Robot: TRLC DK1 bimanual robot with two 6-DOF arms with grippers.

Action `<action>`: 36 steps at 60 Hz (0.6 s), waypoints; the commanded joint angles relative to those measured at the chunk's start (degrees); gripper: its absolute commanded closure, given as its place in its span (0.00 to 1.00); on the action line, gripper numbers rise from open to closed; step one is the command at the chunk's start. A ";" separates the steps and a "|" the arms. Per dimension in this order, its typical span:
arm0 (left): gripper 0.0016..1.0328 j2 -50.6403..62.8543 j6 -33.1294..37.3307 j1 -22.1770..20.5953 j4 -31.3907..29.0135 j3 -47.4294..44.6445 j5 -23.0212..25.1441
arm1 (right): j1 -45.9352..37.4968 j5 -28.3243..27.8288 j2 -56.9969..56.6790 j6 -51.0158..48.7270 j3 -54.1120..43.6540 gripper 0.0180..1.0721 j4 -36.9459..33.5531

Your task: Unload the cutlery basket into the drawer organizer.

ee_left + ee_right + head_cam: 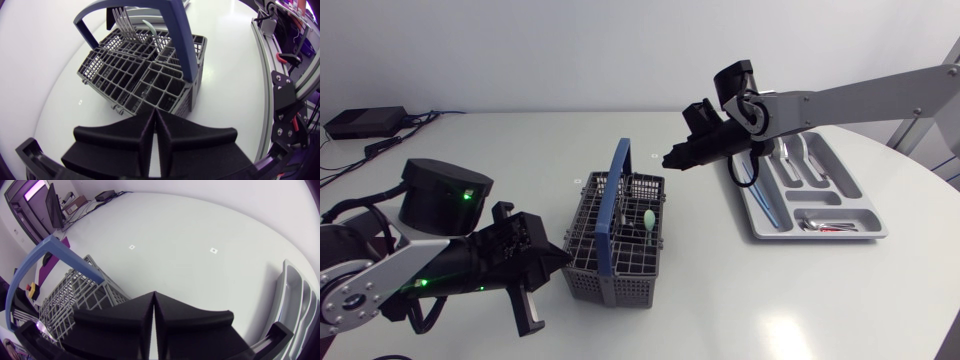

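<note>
- The cutlery basket (595, 285) is sitting mid-table toward the front edge, holding a fork (120, 20) and a green-handled piece (648, 217).
- The drawer organizer (820, 235) is lying near the right edge, with cutlery inside.
- The left gripper (563, 258) is hovering pinched closed and empty, just beside the basket.
- The right gripper (670, 158) is hovering pinched closed and empty, between basket and organizer.

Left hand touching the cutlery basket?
Cannot tell. Head view: the tip of the left hand meets the wall of the cutlery basket with no clear gap. Left wrist view: the shut hand overlaps the basket's near corner, hiding any contact.
</note>
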 commanded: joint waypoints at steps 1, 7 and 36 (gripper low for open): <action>0.94 1.96 1.18 -0.69 -2.53 0.09 0.51 | 0.32 -0.36 1.61 1.49 1.64 0.95 -0.86; 0.94 -0.68 1.54 0.19 -3.85 1.58 0.51 | 0.41 -0.36 1.88 1.49 1.64 0.95 -0.86; 0.95 -4.90 1.89 -5.70 -18.61 4.92 2.44 | 0.50 -0.71 3.46 1.40 3.49 0.95 -1.73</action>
